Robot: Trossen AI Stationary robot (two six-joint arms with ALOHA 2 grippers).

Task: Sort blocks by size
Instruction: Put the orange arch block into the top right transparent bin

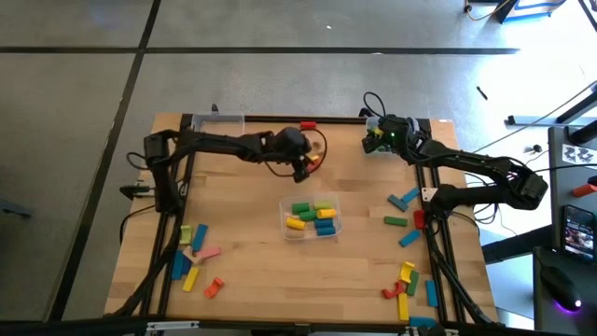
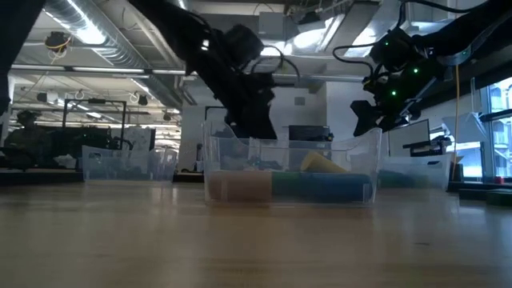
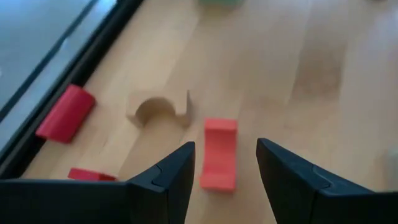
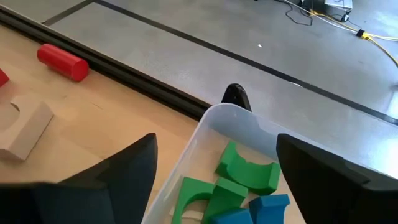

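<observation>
Listing the bench (image 1: 252, 280) as we find it. Item one: left tool (image 3: 225, 171), near the middle of the far edge, fingers apart and hanging over a red arch block (image 3: 219, 154) that lies flat between them, not yet gripped. Beside it lie a plain wooden arch (image 3: 157, 109) and a red cylinder (image 3: 65, 112), the latter close to the far rim; a further red piece (image 3: 90, 175) shows only as a sliver.

Item two: right tool (image 4: 214, 180), at the far right corner, fingers wide apart and empty, poised above a clear corner bin (image 4: 217, 118) that holds green arches (image 4: 247, 168) and a blue block (image 4: 270, 205).

Item three: a clear centre bin (image 1: 312, 217) with short yellow, green and blue stubs. Item four: loose blocks in two scatters, one by the near left corner (image 1: 194, 257), one along the right edge down to the near right corner (image 1: 408, 280). A third bin (image 1: 216, 121) stands at the far left corner; we cannot make out any contents.

Hazards, as we judge them: the left fingers may close off-centre on the red arch and twist it, or nudge the wooden arch alongside. The red cylinder could roll off the far edge if bumped. Both arms work the far edge, so crossing paths risks contact.
</observation>
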